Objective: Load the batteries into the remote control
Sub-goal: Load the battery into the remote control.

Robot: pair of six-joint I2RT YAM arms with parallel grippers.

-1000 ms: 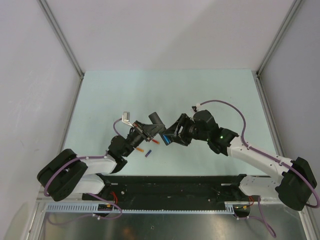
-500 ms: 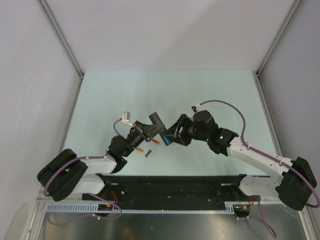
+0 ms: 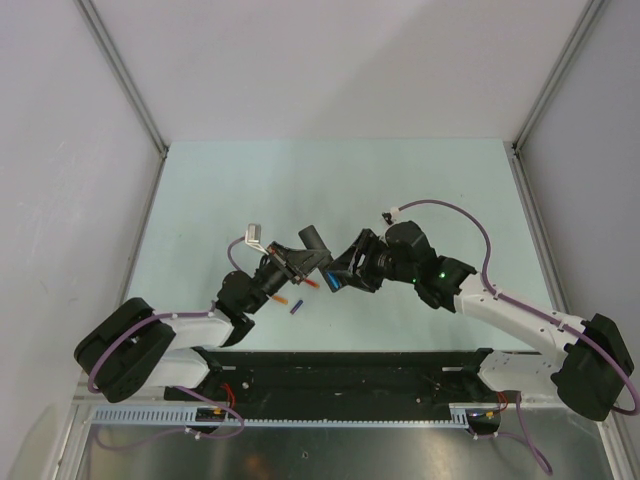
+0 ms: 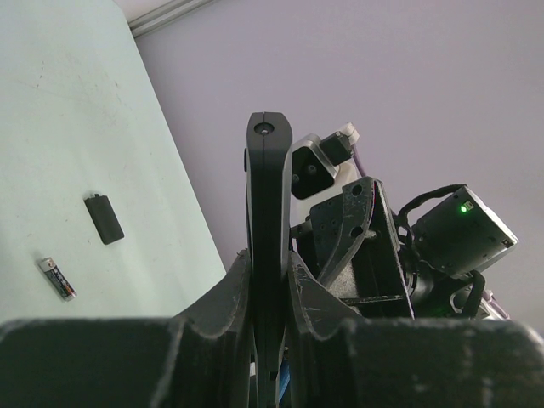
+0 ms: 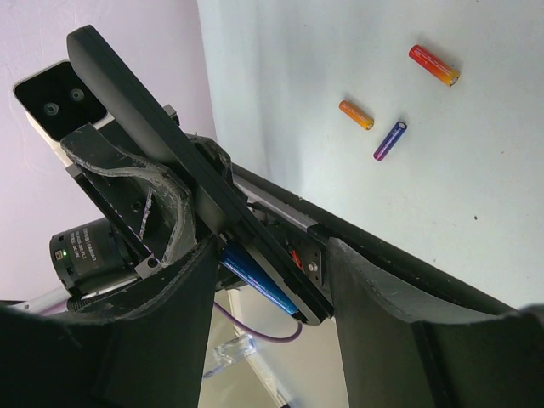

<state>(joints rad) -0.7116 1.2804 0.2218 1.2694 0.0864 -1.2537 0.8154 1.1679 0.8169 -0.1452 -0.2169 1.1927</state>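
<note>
remote control [image 4: 269, 191] pinched in left claw [image 4: 269, 274], battery [image 4: 56, 278] label unreadable

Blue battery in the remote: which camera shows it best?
The right wrist view: the blue battery lies plainly along the remote control. The top view shows only a blue speck; the left wrist view sees the remote edge-on, battery almost hidden.

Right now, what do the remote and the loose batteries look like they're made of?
The remote control: likely matte black plastic, dull, no glare. The red battery, orange battery, purple battery: probably metal cells in glossy coloured wrap, judging by their sheen.
</note>
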